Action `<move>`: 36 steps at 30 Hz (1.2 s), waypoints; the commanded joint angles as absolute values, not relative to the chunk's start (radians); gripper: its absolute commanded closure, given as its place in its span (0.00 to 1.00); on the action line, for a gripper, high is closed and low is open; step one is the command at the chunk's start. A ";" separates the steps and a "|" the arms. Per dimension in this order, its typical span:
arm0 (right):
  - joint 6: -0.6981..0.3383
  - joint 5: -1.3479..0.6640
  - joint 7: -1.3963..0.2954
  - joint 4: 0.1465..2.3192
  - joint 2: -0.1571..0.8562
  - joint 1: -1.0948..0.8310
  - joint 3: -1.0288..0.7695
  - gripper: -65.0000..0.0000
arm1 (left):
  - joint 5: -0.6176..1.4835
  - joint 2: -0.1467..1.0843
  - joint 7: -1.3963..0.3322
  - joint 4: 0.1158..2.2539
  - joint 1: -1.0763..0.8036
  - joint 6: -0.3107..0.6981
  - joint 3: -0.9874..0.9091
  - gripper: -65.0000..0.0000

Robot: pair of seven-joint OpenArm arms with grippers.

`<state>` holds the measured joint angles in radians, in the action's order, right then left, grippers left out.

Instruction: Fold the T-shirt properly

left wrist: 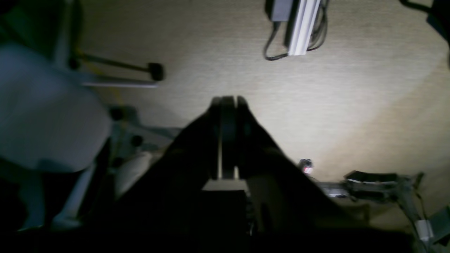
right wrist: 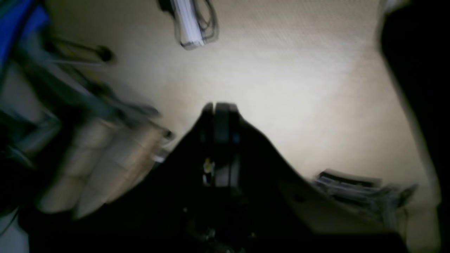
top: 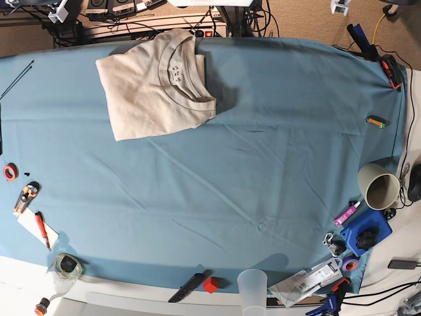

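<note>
The beige T-shirt (top: pixel 154 85) lies folded into a compact rectangle at the back left of the blue-teal table cloth (top: pixel 263 164), with its ribbed collar (top: pixel 191 99) and neck label (top: pixel 175 72) facing up. Neither arm shows in the base view. In the left wrist view my left gripper (left wrist: pixel 228 100) is shut with nothing in it, held over a beige floor. In the right wrist view my right gripper (right wrist: pixel 219 105) is also shut and empty, over the same kind of floor. The shirt does not appear in either wrist view.
A beige cup (top: pixel 380 185), a lighter (top: pixel 375 121) and a blue box (top: pixel 365 232) stand along the right edge. A clear cup (top: pixel 252 284), a red cube (top: pixel 210 284) and a black tool (top: pixel 187 287) lie at the front edge. Small tools lie at the left edge (top: pixel 26 196).
</note>
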<state>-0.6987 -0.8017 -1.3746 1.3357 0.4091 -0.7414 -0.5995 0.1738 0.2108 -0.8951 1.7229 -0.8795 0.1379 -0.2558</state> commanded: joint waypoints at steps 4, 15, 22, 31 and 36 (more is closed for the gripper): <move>-0.698 -0.707 -1.323 1.169 0.430 -0.665 -0.555 1.00 | 0.187 0.214 -0.826 1.553 -0.816 0.205 -0.258 1.00; -0.698 -0.237 -0.777 0.936 0.432 -0.494 -0.152 1.00 | 0.173 0.213 -0.448 0.959 -0.558 0.237 -0.258 1.00; -0.698 -0.048 -0.442 0.765 0.373 -0.366 -0.051 1.00 | 0.094 0.180 -0.206 0.658 -0.399 0.221 -0.258 1.00; -0.483 0.076 -0.064 0.582 0.313 -0.276 -0.051 1.00 | -0.036 0.091 0.160 0.555 -0.368 0.112 -0.258 1.00; -0.437 0.075 -0.056 0.509 0.314 -0.224 -0.051 1.00 | -0.072 0.079 0.166 0.554 -0.368 0.093 -0.258 1.00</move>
<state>-0.4335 0.0776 -0.0658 0.5053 0.3012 -0.2188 -0.0494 -0.0719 0.0692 0.1562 0.5510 -0.3576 0.0998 -0.2565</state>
